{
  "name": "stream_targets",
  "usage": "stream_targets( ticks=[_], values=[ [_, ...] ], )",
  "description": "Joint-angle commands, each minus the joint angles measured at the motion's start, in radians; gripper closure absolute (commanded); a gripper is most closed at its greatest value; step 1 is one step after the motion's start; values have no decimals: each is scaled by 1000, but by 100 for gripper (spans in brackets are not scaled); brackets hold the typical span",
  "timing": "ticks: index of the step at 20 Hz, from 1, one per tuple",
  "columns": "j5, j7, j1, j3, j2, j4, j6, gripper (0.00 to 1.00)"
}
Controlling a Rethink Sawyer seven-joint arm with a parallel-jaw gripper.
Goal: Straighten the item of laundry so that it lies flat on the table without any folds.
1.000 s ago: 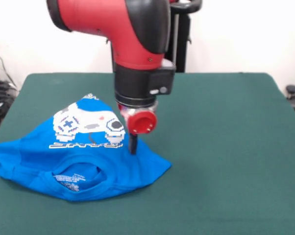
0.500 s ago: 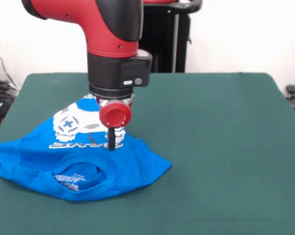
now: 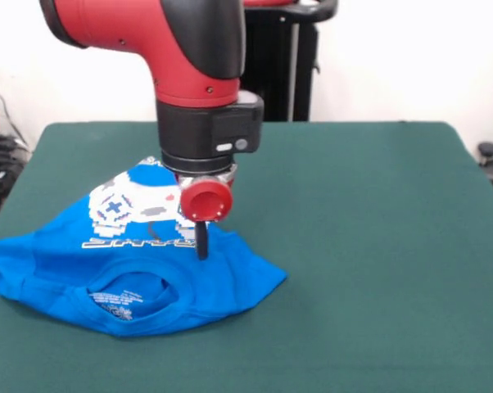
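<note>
soft blue t-shirt (image 3: pixel 148 270) lies rumpled on felt-like green table (image 3: pixel 369 246); gripper (image 3: pixel 201 246) fingers' state unclear.

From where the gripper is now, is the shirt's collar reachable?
Probably yes. The gripper is low over the T-shirt, and the collar opening lies uncovered just in front of it, with nothing between.

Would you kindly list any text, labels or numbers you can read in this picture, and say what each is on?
None is legible.
T-shirt chest lettering: white outlined blocks, upside down, unreadable.
Neck label print: too small to read.
Arm: no readable markings.
</note>
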Motion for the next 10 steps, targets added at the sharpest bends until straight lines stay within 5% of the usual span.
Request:
stream_targets(
  ticks=[1,10],
  values=[
    [87,112,85,92,63,71,119,100],
    [119,101,118,63,87,67,109,100]
  ],
)
